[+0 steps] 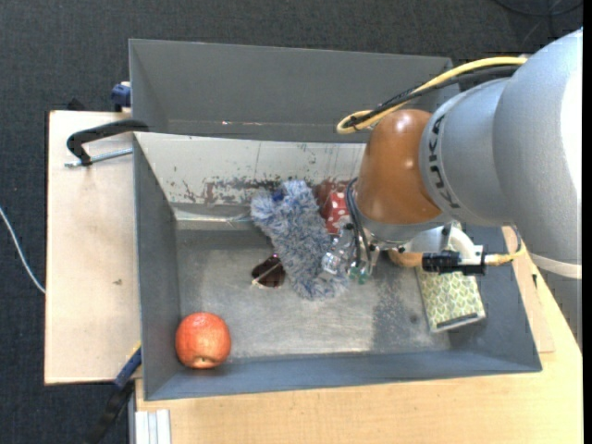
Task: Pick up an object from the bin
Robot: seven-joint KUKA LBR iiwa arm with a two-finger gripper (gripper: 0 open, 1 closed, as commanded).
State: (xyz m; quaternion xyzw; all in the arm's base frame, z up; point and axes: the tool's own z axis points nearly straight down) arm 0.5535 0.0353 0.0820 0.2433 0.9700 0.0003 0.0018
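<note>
The blue-and-white fluffy cloth (294,234) lies in the middle of the bin (277,326), its long axis going from the back wall toward the front, a little slanted. The pincer (347,265) is low at its front right edge, so the cloth lies to the view's left of it. Whether the pincer is spread or pressed together, I cannot tell. A red apple (203,339) lies well apart, in the front left corner

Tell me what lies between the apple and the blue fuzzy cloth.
In the camera view, a small dark object lies between the red apple and the blue fuzzy cloth, right beside the cloth; the rest is bare bin floor.
</note>
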